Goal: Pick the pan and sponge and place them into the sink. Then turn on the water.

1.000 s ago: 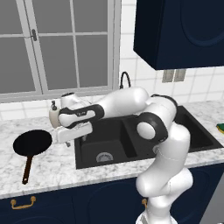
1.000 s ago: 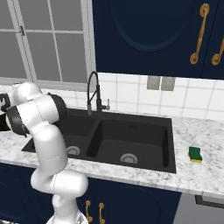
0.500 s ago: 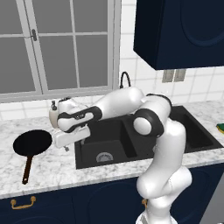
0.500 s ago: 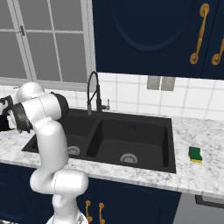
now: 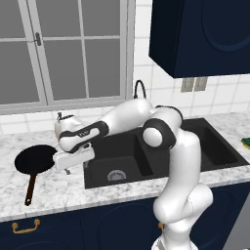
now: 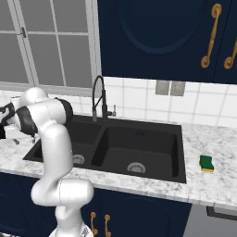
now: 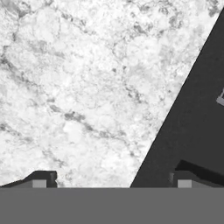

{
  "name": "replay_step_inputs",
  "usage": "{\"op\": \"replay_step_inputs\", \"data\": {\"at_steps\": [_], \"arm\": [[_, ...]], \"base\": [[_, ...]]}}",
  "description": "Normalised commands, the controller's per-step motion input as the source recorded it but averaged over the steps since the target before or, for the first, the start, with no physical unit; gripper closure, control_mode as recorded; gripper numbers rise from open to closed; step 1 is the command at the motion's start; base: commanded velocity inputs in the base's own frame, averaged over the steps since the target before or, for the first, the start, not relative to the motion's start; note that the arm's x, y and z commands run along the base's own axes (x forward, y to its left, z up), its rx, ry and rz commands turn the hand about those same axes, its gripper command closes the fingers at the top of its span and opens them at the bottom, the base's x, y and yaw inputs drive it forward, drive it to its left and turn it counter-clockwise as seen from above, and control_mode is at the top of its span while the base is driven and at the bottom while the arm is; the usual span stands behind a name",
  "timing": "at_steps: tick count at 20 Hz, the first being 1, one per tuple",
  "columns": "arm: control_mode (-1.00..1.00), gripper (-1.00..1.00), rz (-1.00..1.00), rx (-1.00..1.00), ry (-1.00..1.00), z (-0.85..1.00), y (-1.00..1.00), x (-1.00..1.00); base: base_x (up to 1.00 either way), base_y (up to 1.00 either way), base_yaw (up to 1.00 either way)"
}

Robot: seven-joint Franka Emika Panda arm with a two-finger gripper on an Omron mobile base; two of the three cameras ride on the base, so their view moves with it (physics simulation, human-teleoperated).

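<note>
The black pan (image 5: 35, 158) lies on the marble counter left of the sink (image 5: 146, 152), its reddish-brown handle (image 5: 30, 189) pointing toward the front edge. My gripper (image 5: 74, 167) hangs open just above the counter, between the pan and the sink's left rim, with nothing in it. In the hand view the open gripper (image 7: 113, 181) looks down on bare marble, and the sink (image 7: 192, 122) edge runs along the right. The sponge (image 6: 206, 163) rests on the counter right of the sink (image 6: 139, 148); its edge also shows as the sponge (image 5: 246, 142). No water runs from the faucet (image 6: 98, 95).
A soap dispenser (image 5: 60, 118) stands at the back of the counter, just behind my forearm. The window sits behind the pan and dark cabinets hang above the sink. Bare marble counter (image 7: 78, 87) lies under the hand.
The arm has swung left across the sink's left basin, bringing the hand over the counter closer to the pan. The jaws stayed open. Pan and sponge have not moved.
</note>
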Motion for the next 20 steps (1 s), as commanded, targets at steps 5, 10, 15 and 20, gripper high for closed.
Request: {"op": "replay_step_inputs", "data": {"at_steps": [5, 10, 15, 20], "arm": [[-1.00, -1.00, 0.00, 0.00, 0.01, 0.00, 0.44, 0.00], [-1.00, -1.00, -0.05, 0.00, 0.00, 0.00, 0.43, 0.00], [-1.00, -1.00, -0.06, 0.00, 0.00, 0.00, 0.39, 0.00], [-1.00, -1.00, -0.07, 0.00, 0.00, 0.00, 0.34, 0.00]], "base": [[0.00, 0.00, 0.00], [0.00, 0.00, 0.00], [0.00, 0.00, 0.00], [0.00, 0.00, 0.00]]}}
